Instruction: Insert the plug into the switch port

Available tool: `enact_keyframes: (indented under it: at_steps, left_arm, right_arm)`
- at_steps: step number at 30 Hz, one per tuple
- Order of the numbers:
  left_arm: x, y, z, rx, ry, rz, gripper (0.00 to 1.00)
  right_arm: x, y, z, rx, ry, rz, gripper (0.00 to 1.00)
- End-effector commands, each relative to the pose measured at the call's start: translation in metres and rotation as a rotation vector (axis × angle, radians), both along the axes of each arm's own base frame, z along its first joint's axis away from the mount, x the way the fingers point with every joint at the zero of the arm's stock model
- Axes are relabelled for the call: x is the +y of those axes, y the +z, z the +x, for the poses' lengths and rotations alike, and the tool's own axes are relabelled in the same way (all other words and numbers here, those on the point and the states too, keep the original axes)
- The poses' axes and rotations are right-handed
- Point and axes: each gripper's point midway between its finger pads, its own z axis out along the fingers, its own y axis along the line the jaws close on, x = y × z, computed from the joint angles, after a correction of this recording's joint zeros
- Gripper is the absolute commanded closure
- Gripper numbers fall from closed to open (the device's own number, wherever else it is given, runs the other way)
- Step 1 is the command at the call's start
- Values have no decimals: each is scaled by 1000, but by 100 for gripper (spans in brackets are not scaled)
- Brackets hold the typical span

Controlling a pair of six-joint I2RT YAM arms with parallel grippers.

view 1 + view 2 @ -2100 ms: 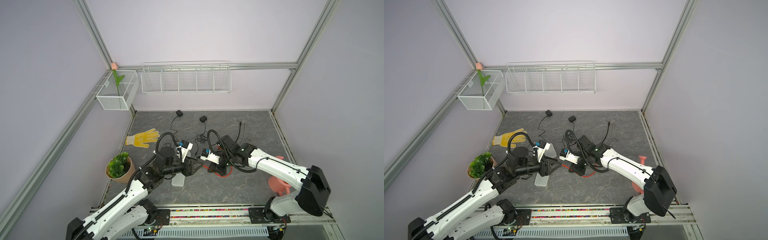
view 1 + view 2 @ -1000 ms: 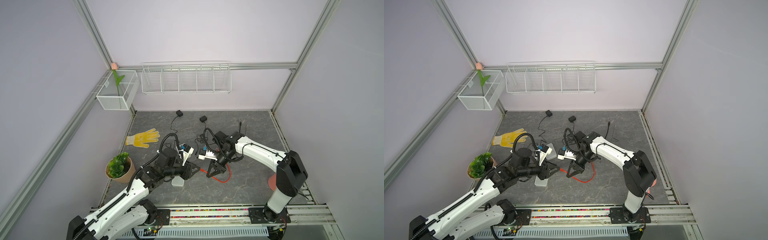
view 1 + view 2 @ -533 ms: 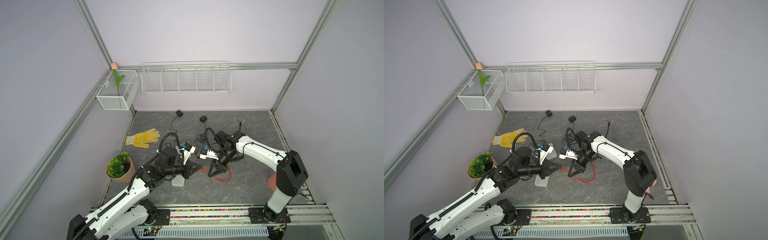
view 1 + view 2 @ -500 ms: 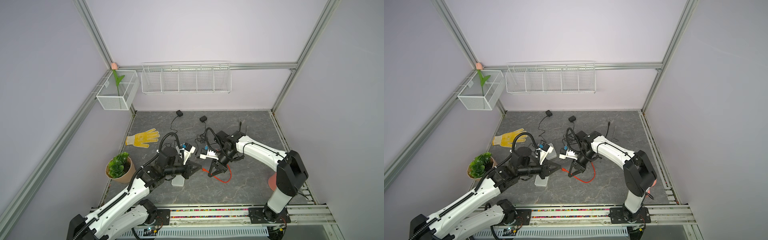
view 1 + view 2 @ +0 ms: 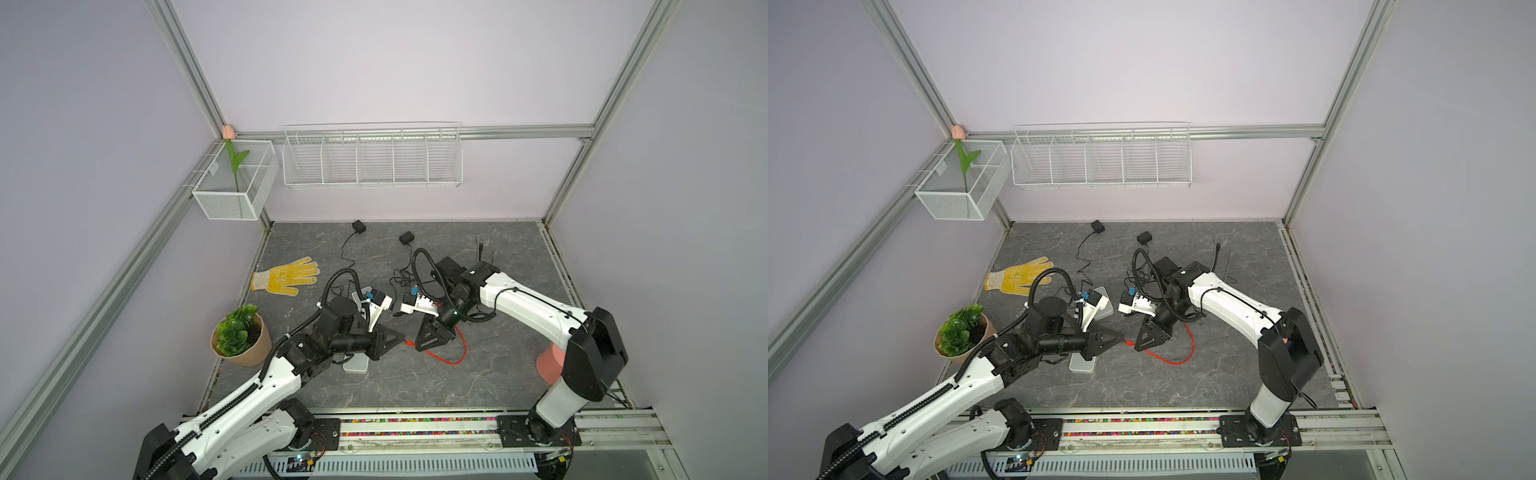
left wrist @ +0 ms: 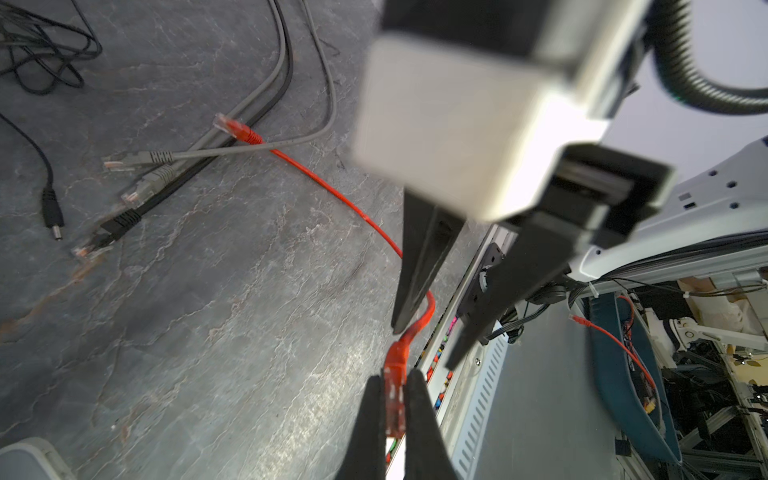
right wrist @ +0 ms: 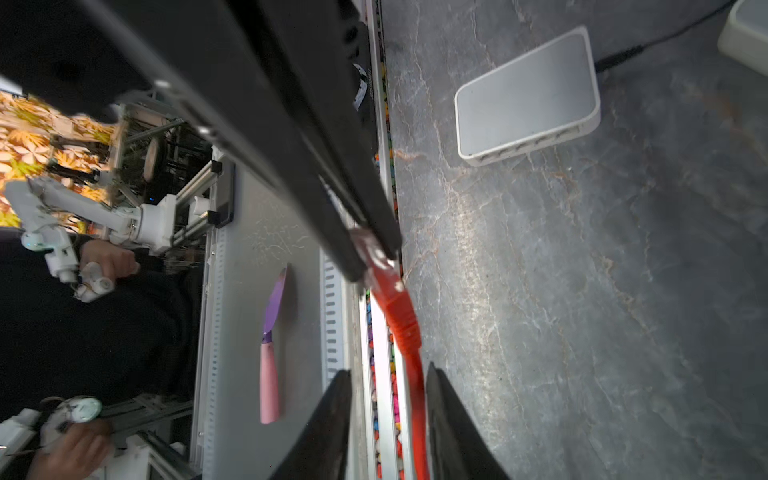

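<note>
My left gripper (image 5: 403, 338) (image 6: 394, 379) is shut on the red plug (image 6: 395, 395) (image 7: 388, 291), held a little above the grey floor. Its red cable (image 5: 451, 360) runs back between the fingers of my right gripper (image 5: 417, 346) (image 7: 388, 372), which stands open with a gap on both sides of the cable. In both top views the two grippers meet tip to tip at mid floor. The white switch (image 7: 528, 91) (image 5: 356, 365) lies flat under my left arm, its row of ports facing the grippers. The cable's other red plug (image 6: 237, 129) rests on the floor.
A second white box (image 5: 1104, 307) sits behind my left wrist. Grey and black network cables (image 6: 166, 166) and a thin black lead (image 6: 52, 208) lie on the floor. A potted plant (image 5: 237, 336) and yellow glove (image 5: 286, 278) are at left, a pink object (image 5: 548, 365) at right.
My left gripper has closed on the red plug. My right gripper, shut on the cable until just before, has opened and let it go. My left arm has barely moved, but my right elbow has swung left.
</note>
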Motion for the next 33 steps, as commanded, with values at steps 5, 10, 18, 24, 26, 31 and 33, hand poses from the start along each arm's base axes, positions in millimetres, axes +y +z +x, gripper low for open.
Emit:
enact_keyframes:
  at_steps: [5, 10, 18, 24, 26, 31, 33]
  left_arm:
    - [3, -22, 4, 82, 66, 29, 100]
    - [3, -28, 8, 102, 103, 22, 100]
    - [4, -33, 9, 116, 116, 24, 100]
    - [5, -37, 9, 131, 128, 28, 100]
    - [6, -38, 9, 133, 134, 29, 100]
    - [6, -39, 10, 136, 145, 27, 100]
    - [7, -40, 11, 137, 148, 29, 100]
  right_arm:
    - [-10, 32, 17, -359, -121, 50, 52]
    - [-10, 24, 23, -539, -154, -10, 51]
    - [9, -7, 17, -548, -100, -72, 52]
    - [22, -19, 18, -556, -71, -91, 53]
    - [24, -23, 21, -566, -70, -102, 54]
    - [31, -30, 21, -576, -64, -97, 54]
    - [32, -32, 24, -590, -71, -102, 54]
